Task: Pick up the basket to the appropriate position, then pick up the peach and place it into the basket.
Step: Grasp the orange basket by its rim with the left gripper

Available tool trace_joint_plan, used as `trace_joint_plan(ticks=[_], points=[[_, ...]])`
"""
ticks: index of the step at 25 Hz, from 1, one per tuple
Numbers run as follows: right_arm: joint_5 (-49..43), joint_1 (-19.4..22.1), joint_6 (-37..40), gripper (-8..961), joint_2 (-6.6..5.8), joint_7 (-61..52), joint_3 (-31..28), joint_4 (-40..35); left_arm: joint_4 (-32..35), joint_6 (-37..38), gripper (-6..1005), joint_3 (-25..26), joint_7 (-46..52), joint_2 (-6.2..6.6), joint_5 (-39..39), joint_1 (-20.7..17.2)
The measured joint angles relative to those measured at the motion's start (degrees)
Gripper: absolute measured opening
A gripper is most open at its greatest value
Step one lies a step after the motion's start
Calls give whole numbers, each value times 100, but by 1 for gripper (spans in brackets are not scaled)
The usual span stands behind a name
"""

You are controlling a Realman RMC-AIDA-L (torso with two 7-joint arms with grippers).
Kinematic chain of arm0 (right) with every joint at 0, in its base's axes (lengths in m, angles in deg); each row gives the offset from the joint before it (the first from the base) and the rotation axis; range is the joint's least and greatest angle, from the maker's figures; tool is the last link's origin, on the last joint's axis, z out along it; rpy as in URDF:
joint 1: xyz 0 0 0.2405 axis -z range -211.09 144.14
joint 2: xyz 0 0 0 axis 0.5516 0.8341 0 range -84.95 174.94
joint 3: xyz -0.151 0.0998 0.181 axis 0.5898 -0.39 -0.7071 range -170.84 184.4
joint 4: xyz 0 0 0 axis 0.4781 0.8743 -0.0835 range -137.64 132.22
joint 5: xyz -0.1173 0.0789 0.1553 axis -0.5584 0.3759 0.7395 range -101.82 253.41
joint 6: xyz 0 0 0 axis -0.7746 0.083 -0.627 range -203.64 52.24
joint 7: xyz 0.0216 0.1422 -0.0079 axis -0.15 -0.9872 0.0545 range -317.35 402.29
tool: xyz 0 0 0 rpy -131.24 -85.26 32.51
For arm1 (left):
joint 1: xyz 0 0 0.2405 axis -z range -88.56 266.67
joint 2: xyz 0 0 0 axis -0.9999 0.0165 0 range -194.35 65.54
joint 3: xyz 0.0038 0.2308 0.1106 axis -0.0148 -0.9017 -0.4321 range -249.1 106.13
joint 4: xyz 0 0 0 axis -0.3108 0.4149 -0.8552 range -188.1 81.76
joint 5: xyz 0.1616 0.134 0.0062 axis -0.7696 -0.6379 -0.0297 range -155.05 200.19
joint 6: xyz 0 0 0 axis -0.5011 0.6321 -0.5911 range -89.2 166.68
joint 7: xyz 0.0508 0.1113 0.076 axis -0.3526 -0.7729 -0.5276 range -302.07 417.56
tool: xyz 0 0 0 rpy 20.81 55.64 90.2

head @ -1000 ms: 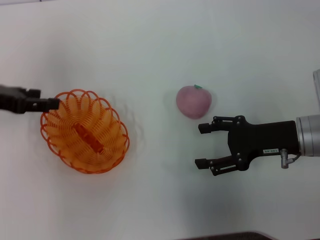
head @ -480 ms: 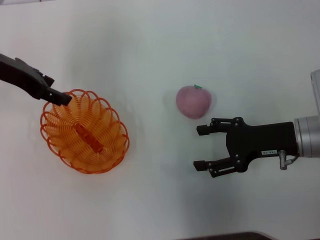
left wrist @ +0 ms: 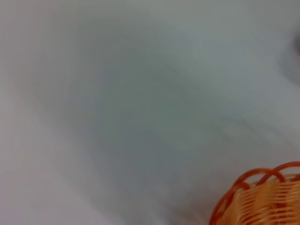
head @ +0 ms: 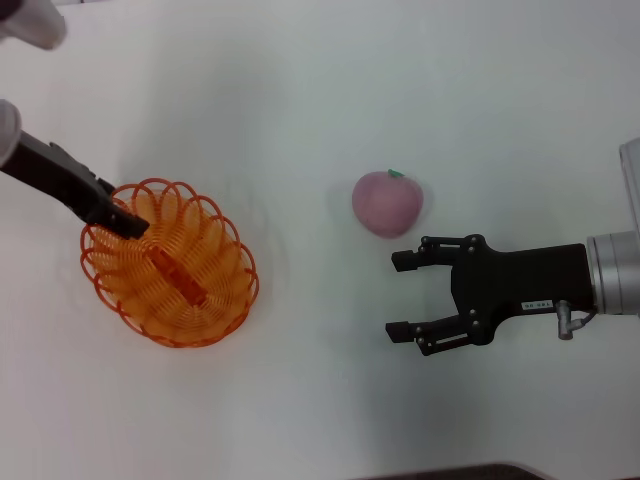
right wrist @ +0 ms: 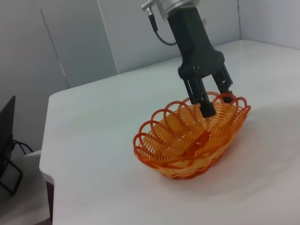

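Note:
The orange wire basket (head: 168, 262) rests on the white table at the left; a piece of its rim (left wrist: 262, 197) shows in the left wrist view. My left gripper (head: 125, 222) comes in from the upper left and points down at the basket's far-left rim. In the right wrist view this left gripper (right wrist: 218, 103) is open, one finger inside the basket (right wrist: 192, 140) and the other just over the rim loops. The pink peach (head: 387, 203) lies at centre right. My right gripper (head: 397, 294) stands open just in front of the peach, not touching it.
The white table (head: 320, 100) carries only the basket and the peach. In the right wrist view the table's edge (right wrist: 47, 159) drops off beyond the basket, with grey wall panels (right wrist: 75, 42) behind it.
My left arm has swung from lying level at the basket's left rim to slanting down from the upper left, its tip now over the rim. The basket, the peach and the right gripper have hardly moved.

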Motion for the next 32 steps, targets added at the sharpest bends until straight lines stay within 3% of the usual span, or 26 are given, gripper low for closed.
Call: trace_joint_plan(ticks=[12,17,32], points=[[0,-13,-1,928,0,0,4,44,-38,-210,720,-181,51,-69,-88,-31],[0,-43,-6,928,0,0,4,70,-35,-223,504,-194,105,-71,-187,-34],[0,-70,-26,929,0,0,3,88,71,-105,226,-188,205,-137,-252,3]])
